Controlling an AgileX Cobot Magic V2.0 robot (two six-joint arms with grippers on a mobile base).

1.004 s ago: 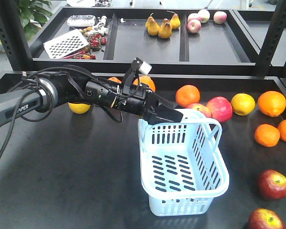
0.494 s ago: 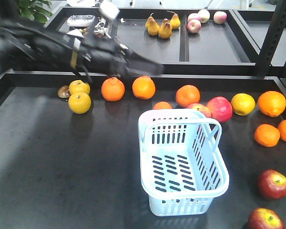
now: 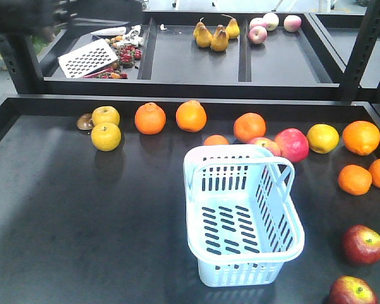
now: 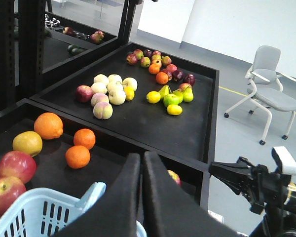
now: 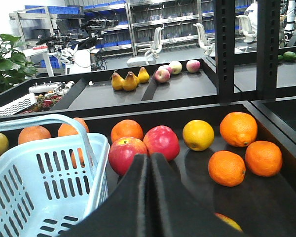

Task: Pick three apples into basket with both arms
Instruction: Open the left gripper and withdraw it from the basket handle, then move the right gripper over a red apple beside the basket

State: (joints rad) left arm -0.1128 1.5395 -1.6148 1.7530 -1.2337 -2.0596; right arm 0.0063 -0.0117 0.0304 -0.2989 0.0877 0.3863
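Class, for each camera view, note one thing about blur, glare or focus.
Front view: a dark smear blurs the top-left corner; the basket is crisp. Left wrist view: the left gripper looms as featureless black. Right wrist view: the glossy tabletop mirrors the oranges.

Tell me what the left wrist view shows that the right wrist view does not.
Only left wrist: a heap of pale round fruit. Only right wrist: yellow pears and a green plant. Both: the pale blue basket, oranges, and a shut claw in front: left claw and right claw.
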